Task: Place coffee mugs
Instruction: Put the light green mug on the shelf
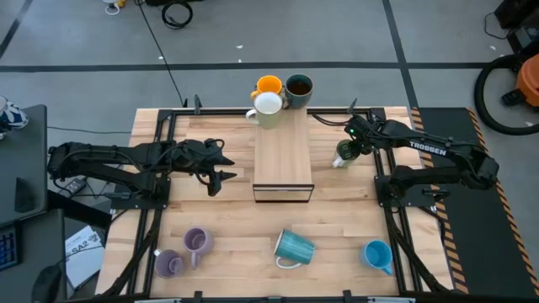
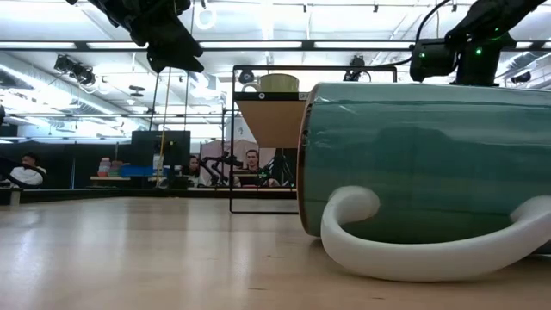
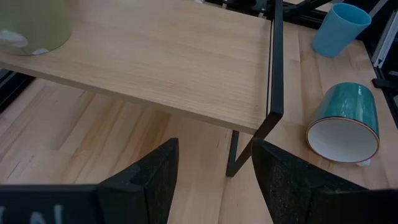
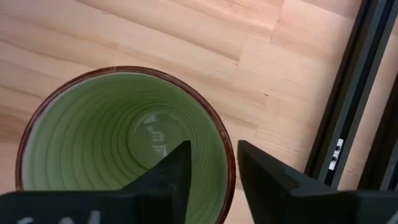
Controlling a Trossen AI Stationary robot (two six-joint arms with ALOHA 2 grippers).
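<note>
Reading the step: I judge the right arm is letting go of the green mug [image 4: 124,149], set down on the table.
Right gripper [image 1: 352,148]: jaws narrow, straddling the mug's rim, one finger inside the bowl and one outside; I cannot tell whether they are still touching the wall.
Green mug position: upright on the table [image 1: 227,227], just beside the shelf's right edge, beneath my right wrist.
Left gripper [image 1: 221,178]: jaws wide with nothing between them, hovering off the shelf's left side, waiting.
Already on the shelf: orange mug [image 1: 269,84], dark teal mug [image 1: 298,86] and pale yellow-green mug [image 1: 268,106], clustered at the far end.
Still on the table: two lilac mugs [image 1: 195,241] near the front left, the ribbed teal mug [image 1: 295,247] lying on its side at front centre, the bright blue mug [image 1: 377,254] at front right.
Next move, as I judge it: open the jaws further, then draw back, leaving the mug standing on the table.
Materials: glossy ceramic, green glaze ringed inside with concentric ridges under a dark red-brown rim; the teal mug has a white interior and thick white handle.
Shelf: pale wood board on a thin black metal frame.
</note>
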